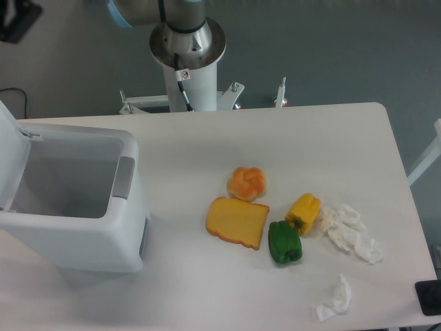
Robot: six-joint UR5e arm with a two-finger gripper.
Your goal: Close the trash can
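1. The trash can point(83, 234) stands at the left end of the white table point(207, 148), a large white boxy bin with rounded corners, its near left part running to the picture's left edge.
2. Its lid point(9, 155) is swung up and back on the left side, standing nearly upright and partly cut off by the frame edge, so the mouth of the bin is open.
3. Inside the bin only pale walls and a shadowed floor show; no contents can be made out in the part that is visible.
4. A grey latch tab point(124, 177) sits on the bin's right rim, facing the middle of the table.
5. Well apart from the bin, toward the table's middle right, lies a cluster of food: a round orange bun point(247, 183), and just in front of it a flat orange-yellow slice of bread point(237, 221), the two close to touching.
6. A green pepper point(284, 243) lies just right of the slice, with a yellow pepper point(304, 212) touching it at its upper right.
7. Crumpled white paper point(351, 233) lies just beside the yellow pepper on the right, and another crumpled white piece point(335, 298) sits apart near the front edge.
8. The arm's base column point(187, 65) rises behind the far edge of the table; the gripper is out of the frame, so its fingers' state cannot be told.
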